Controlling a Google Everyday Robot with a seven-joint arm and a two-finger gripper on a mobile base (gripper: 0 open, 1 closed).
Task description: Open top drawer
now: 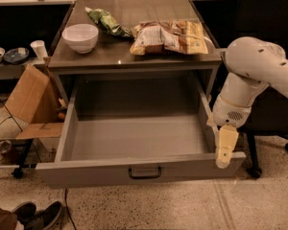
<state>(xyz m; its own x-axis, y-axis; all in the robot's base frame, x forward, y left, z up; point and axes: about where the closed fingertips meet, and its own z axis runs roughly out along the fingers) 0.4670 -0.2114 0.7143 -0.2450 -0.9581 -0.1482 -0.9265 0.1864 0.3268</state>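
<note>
Drawer gapes open: rigid metal, probably heavy; you'd take the centre handle. Pincer hangs at its right front corner; you cannot tell its spread.

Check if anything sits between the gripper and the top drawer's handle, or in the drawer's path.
Nothing visible. The gripper hangs at the right front corner of the top drawer, already pulled well out; its handle is uncovered, and the shoes on the floor lie off to the left.
</note>
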